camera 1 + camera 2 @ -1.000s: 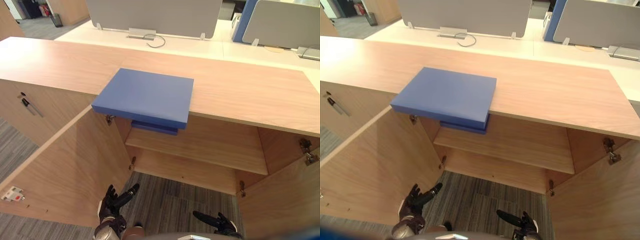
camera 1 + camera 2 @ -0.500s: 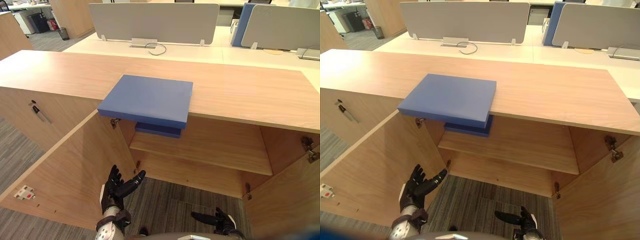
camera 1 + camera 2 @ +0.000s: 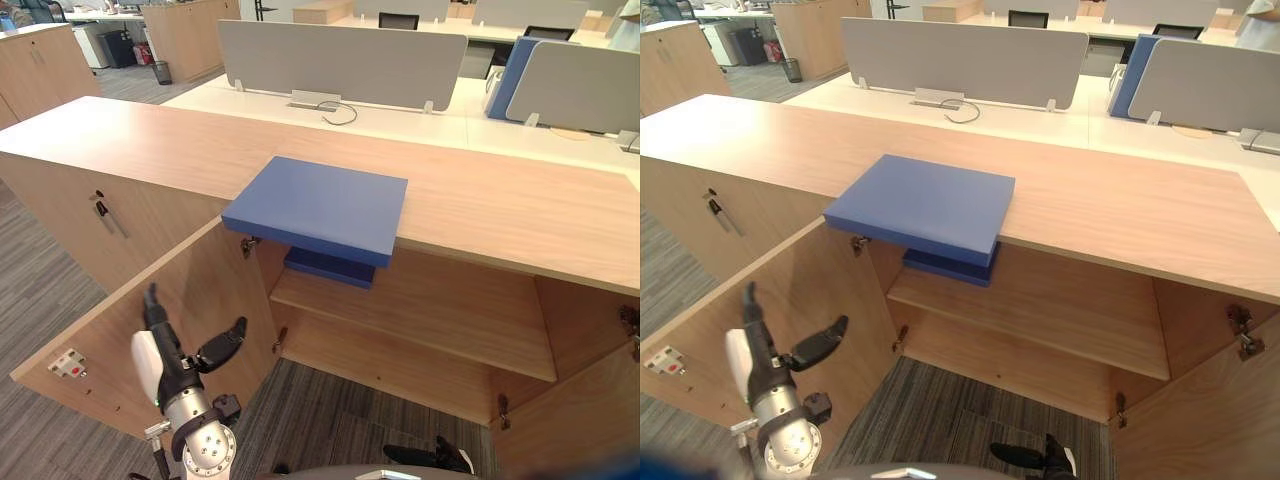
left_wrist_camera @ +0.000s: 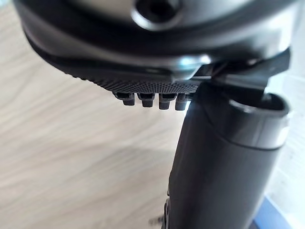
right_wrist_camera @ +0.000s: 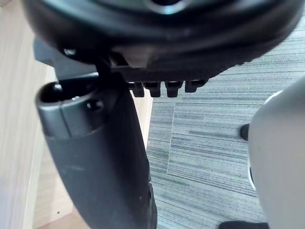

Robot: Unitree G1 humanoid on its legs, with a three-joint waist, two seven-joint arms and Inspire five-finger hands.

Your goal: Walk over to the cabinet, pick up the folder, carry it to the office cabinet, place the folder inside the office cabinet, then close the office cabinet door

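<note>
On worktop [image 3: 500, 205] edge, folder [image 3: 320, 205] lay overhanging, untouched. Left hand [image 3: 175, 370] up below it, fingers straight, empty; right hand [image 3: 432, 458] low, relaxed. Best: bring both hands up, grip overhanging corners evenly.

- An open-plan office.
- White desks [image 3: 450, 125] with grey divider screens [image 3: 340, 65] at 12 o'clock.
- Wooden storage cabinets [image 3: 40, 70] at 10 o'clock.
- Grey carpet [image 3: 40, 270] underfoot.
</note>
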